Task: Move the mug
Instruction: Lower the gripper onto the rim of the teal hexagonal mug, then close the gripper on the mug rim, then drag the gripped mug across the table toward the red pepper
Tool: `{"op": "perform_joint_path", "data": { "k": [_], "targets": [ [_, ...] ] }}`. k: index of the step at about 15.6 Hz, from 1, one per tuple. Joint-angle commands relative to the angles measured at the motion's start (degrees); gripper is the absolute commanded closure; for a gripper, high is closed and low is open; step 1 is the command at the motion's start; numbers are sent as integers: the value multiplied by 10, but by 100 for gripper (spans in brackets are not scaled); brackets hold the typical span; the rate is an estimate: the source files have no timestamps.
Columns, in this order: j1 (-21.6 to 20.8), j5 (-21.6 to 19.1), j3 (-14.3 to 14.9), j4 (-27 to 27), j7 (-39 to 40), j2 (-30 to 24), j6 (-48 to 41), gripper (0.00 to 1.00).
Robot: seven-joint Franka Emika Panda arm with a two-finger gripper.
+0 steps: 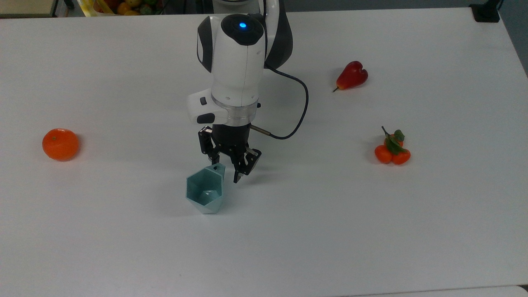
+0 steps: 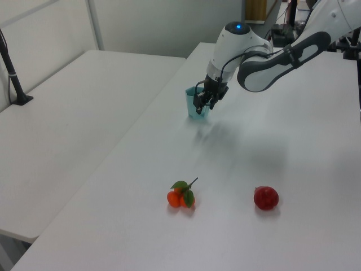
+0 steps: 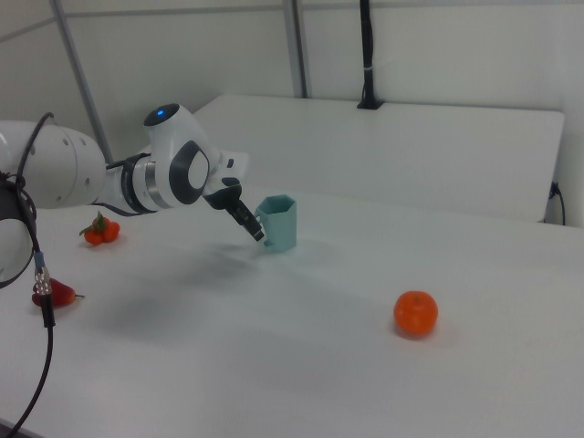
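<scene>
In the left view the gripper (image 2: 204, 103) covers part of the mug (image 2: 194, 109), hiding its handle. In the right view the fingers overlap the mug's (image 3: 278, 224) near side, so contact cannot be told. At the top view's upper edge, a pile of fruit (image 1: 123, 5) is cut off.

The white tabletop (image 1: 123, 247) carries the mug (image 1: 205, 192) at centre, an orange (image 1: 60, 144) at 9 o'clock, a red fruit (image 1: 352, 76) at 2 o'clock, and a tangerine cluster (image 1: 392, 151) at 3 o'clock.
</scene>
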State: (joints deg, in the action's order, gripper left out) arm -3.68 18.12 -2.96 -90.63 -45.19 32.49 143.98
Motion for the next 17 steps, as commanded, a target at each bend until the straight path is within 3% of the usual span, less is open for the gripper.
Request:
{"op": "perform_joint_path", "data": {
  "k": [1,2,6,10,13,17],
  "targets": [
    [-1,20,6,2,-12,0,12,64],
    [1,29,5,2,-11,0,12,72],
    [2,40,6,0,-10,-5,10,85],
    [5,48,5,-17,-3,-39,3,86],
    [17,46,0,-52,47,-91,-46,86],
    [20,39,0,-141,119,-189,-81,86]
  ]
}}
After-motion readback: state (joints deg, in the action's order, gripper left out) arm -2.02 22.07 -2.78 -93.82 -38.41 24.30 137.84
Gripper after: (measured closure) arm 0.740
